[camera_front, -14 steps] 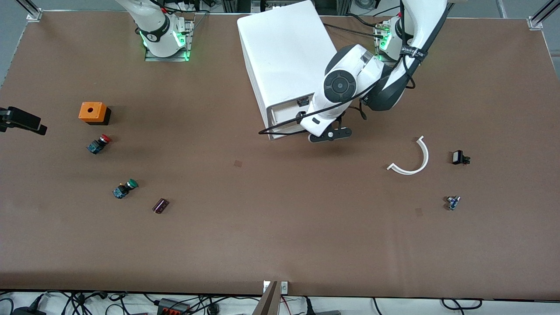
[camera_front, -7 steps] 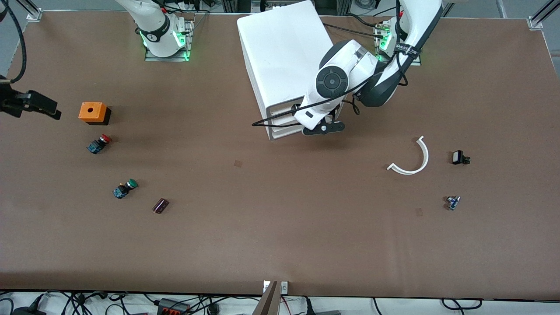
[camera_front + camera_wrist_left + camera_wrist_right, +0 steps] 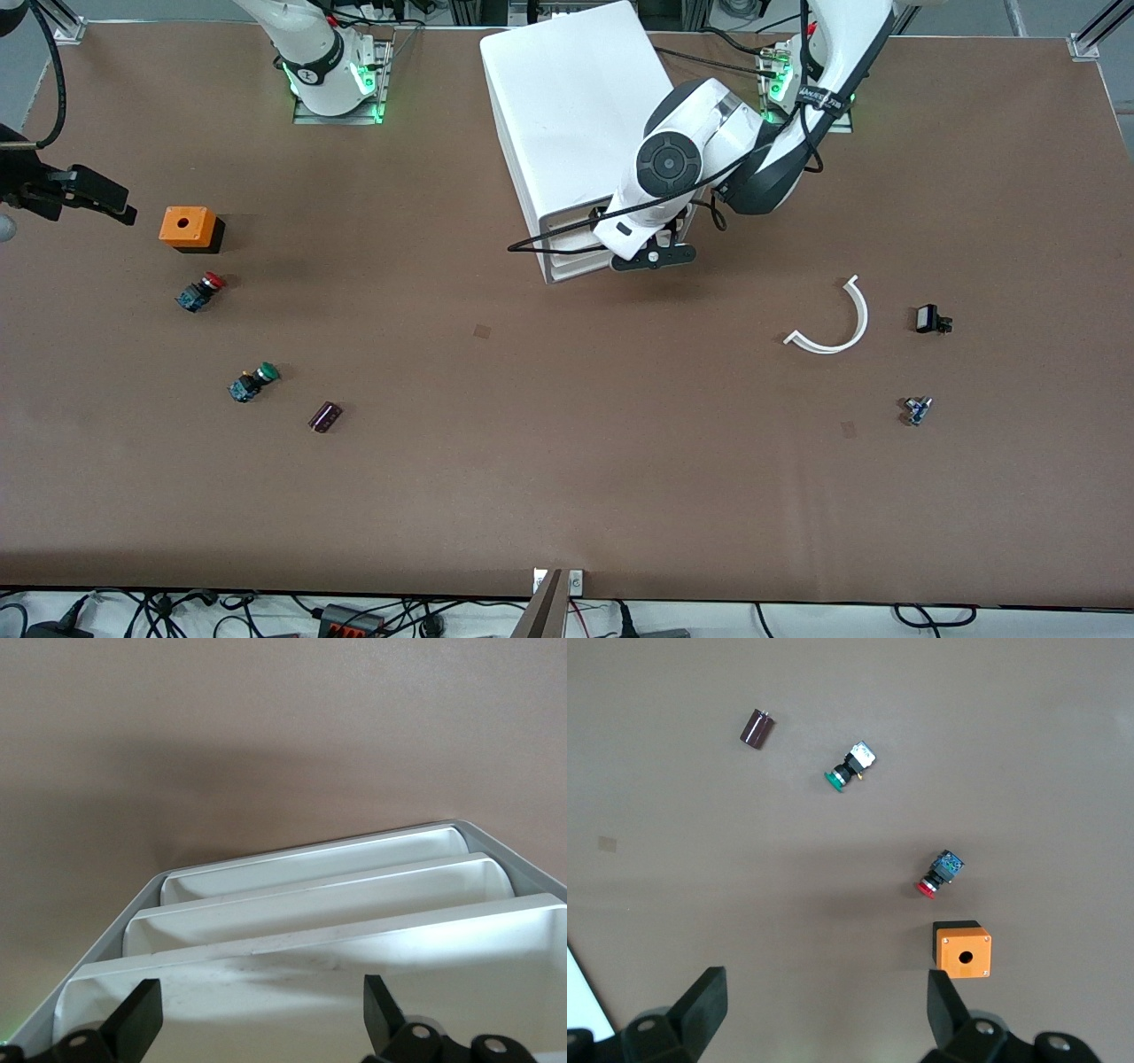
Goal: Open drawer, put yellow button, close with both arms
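The left gripper (image 3: 257, 1028) hangs over the front of the white cabinet (image 3: 576, 115), fingers spread wide and empty above the top drawer (image 3: 337, 979), which is shut. The right gripper (image 3: 824, 1019) hovers, fingers wide apart and holding nothing, over the brown table (image 3: 567, 478) by the orange box (image 3: 188, 227), red button (image 3: 200, 291) and green button (image 3: 254, 381). No yellow button can be made out. Broad bare tabletop lies nearer the camera. No readable writing.
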